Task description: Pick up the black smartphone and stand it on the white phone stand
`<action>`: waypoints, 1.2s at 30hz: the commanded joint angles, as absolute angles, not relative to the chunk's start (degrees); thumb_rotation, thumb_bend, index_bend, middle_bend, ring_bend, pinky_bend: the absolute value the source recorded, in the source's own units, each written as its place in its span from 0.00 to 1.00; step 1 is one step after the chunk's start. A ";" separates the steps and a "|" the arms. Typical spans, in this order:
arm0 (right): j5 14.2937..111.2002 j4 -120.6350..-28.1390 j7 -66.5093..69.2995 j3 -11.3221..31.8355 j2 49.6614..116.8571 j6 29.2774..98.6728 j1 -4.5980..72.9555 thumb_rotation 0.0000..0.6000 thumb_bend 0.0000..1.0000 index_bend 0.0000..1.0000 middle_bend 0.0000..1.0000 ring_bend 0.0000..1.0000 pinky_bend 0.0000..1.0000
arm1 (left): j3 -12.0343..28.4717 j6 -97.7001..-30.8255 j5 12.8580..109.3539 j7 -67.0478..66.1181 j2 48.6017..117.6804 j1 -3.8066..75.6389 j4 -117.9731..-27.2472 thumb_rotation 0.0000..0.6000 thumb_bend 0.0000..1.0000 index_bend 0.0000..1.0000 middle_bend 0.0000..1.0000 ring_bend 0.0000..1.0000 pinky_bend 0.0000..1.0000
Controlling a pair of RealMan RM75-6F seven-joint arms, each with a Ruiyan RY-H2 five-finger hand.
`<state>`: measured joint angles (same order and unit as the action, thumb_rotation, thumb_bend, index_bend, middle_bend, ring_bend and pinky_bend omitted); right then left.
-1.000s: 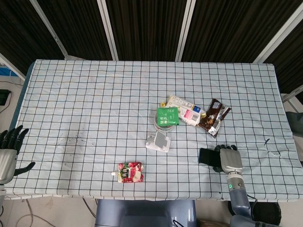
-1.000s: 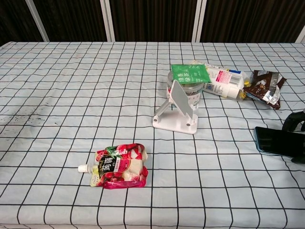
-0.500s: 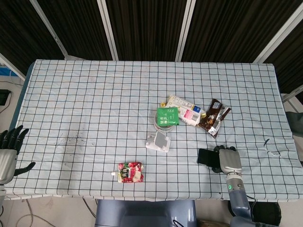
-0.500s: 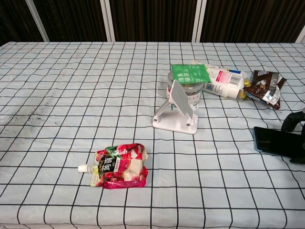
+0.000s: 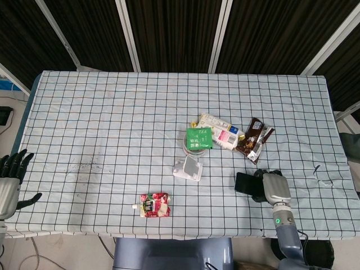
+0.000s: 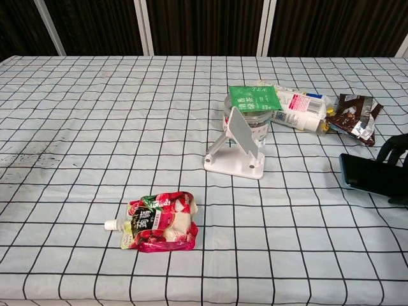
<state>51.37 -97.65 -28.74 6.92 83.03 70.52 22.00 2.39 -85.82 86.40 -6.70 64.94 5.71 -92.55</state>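
The black smartphone is at the right front of the table, and my right hand grips its right end. In the chest view the black smartphone lies nearly flat, just off the cloth, with the dark fingers of that hand curled over its far edge at the frame's border. The white phone stand sits left of the phone near the table's middle; in the chest view the white phone stand has its tilted back plate facing the front. My left hand hangs off the table's left front corner, fingers spread, holding nothing.
A glass jar with a green packet on top stands just behind the stand. A white tube and a brown snack wrapper lie at the back right. A red drink pouch lies near the front edge.
My right hand has raised the phone slightly and shifted it a little away from the front edge. The left hand and the stand have not moved.
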 commanded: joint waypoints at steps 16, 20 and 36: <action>55.10 -102.86 -7.67 13.43 82.85 71.72 18.64 1.00 0.57 0.75 0.69 0.43 0.20 | 2.32 -86.08 87.01 -6.76 65.10 5.76 -92.44 1.00 0.00 0.00 0.00 0.00 0.00; 59.34 -102.17 5.93 15.41 87.15 69.55 18.36 1.00 0.57 0.75 0.69 0.43 0.20 | 2.38 -85.79 87.15 -6.68 65.61 6.05 -91.70 1.00 0.00 0.00 0.00 0.00 0.00; 58.06 -98.92 12.53 20.57 95.03 66.31 22.90 1.00 0.57 0.75 0.69 0.43 0.20 | 2.48 -84.60 86.17 -5.73 65.52 6.41 -91.87 1.00 0.00 0.00 0.00 0.00 0.00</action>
<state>58.12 -99.05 12.64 20.39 94.78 66.16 22.70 2.48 -84.62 86.17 -5.74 65.53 6.41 -91.86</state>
